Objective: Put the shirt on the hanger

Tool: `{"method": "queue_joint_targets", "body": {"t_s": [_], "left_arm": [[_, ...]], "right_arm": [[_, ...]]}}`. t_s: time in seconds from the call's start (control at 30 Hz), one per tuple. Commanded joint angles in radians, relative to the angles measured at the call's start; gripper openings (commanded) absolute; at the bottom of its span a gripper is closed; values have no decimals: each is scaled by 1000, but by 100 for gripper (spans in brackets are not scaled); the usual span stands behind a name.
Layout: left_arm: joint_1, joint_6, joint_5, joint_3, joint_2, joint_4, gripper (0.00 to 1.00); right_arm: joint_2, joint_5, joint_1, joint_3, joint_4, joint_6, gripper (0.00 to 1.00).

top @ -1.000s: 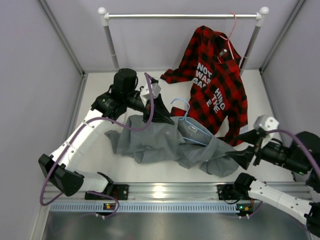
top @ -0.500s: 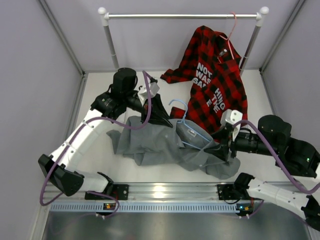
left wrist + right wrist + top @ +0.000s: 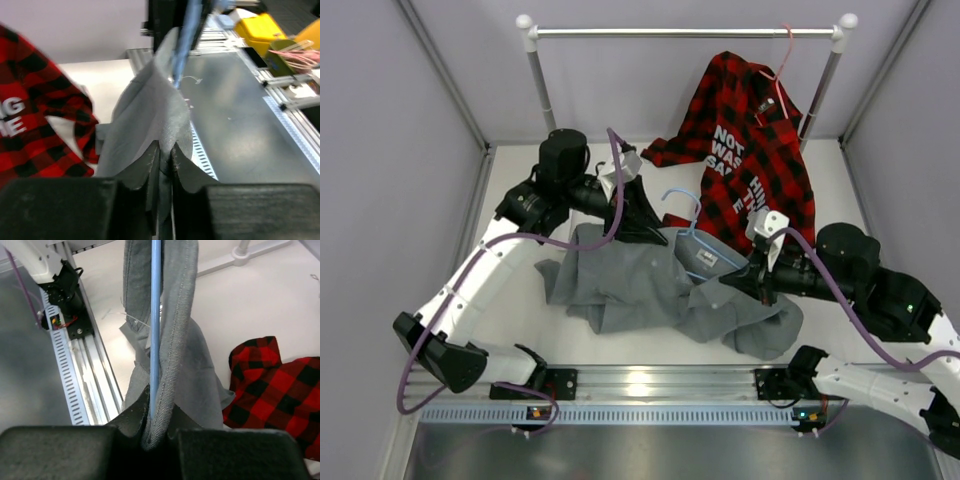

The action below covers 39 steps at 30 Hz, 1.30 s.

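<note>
Grey shirt [image 3: 620,290], left arm [image 3: 485,270] arched over, right arm [image 3: 850,262] reaching in low

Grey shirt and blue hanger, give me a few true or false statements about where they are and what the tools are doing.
1. The shirt hangs from the rail. False: the two tools hold it up above the table.
2. The right tool is shut on shirt fabric, with the hanger wire inside the fold. True.
3. The left tool is open and holds nothing. False: it pinches shirt fabric.
4. The plaid shirt hangs near the rail's right end. True.
5. The hanger hooks over the rail. False: it is down at the shirt.
</note>
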Motion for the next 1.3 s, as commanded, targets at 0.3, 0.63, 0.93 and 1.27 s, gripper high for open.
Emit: {"method": "queue_joint_targets", "body": {"t_s": [0.3, 0.63, 0.93, 1.27], "left_arm": [[30, -333, -1315, 98, -241, 76, 98], [28, -312, -1652, -261, -721, 31, 98], [28, -254, -1800, -687, -969, 11, 98], [33, -277, -1883, -783, -1057, 30, 98]], "right_arm": [[50, 428, -5, 200, 119, 135, 0], [467, 838, -13, 734, 27, 191, 0], [529, 705, -16, 728, 39, 247, 0], [487, 671, -18, 525, 156, 375, 0]]}}
